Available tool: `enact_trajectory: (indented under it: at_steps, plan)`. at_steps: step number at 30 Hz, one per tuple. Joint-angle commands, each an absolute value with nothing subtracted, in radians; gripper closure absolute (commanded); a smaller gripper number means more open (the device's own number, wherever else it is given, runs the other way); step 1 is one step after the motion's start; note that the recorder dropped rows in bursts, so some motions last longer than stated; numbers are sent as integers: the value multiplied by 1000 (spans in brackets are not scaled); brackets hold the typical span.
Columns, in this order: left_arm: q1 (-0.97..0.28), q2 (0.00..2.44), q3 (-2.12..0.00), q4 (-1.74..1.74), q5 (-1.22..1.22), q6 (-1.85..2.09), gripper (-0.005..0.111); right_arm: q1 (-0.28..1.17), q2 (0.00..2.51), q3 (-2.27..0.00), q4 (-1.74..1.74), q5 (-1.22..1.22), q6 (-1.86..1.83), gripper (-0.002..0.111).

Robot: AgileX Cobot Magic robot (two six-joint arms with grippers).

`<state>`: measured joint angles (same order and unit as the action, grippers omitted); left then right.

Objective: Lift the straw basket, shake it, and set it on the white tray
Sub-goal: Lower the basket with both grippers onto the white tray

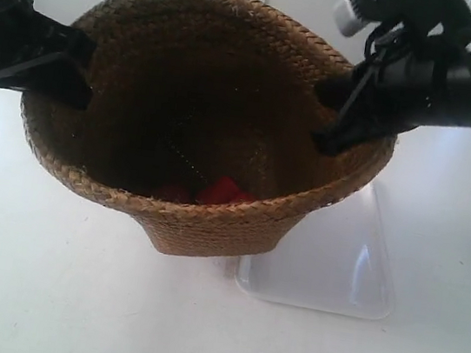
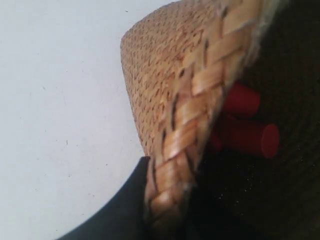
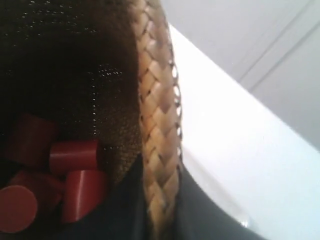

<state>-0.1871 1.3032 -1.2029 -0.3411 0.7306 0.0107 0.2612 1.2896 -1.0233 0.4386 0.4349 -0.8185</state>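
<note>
The straw basket (image 1: pixel 212 221) is held between both arms and tips its mouth toward the exterior camera. Its base hangs by the left corner of the white tray (image 1: pixel 336 270); I cannot tell whether it touches anything. The gripper of the arm at the exterior view's left (image 1: pixel 72 75) clamps one side of the rim, and the gripper of the arm at the exterior view's right (image 1: pixel 339 112) clamps the other. My left gripper (image 2: pixel 167 210) is shut on the braided rim of the basket (image 2: pixel 160 75). My right gripper (image 3: pixel 160 200) is shut on the rim of the basket (image 3: pixel 157 115).
Several red cylinders (image 1: pixel 220 190) lie at the bottom of the basket, seen as red cylinders (image 2: pixel 250 137) from the left wrist and red cylinders (image 3: pixel 75 157) from the right. The white table (image 1: pixel 44 290) spreads around. A pale wall stands behind.
</note>
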Motion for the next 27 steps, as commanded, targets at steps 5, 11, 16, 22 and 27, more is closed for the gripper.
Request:
enact_trajectory:
  at_steps: [5, 11, 16, 22, 27]
  plan:
    - [-218, 1345, -1352, -279, 794, -59, 107, 238, 1305, -1274, -99, 851, -45, 108]
    - [-313, 1456, -1473, -273, 819, -121, 107, 238, 1337, -1324, -64, 1033, 9, 108]
    - [-364, 1528, -1560, -240, 776, -234, 107, 238, 1381, -1324, -78, 1074, 49, 108]
    - [-372, 1595, -1636, -231, 845, -283, 107, 172, 1404, -1324, -109, 1053, 67, 108]
    - [-421, 1595, -1663, -224, 774, -293, 107, 87, 1406, -1326, -101, 1060, 23, 108]
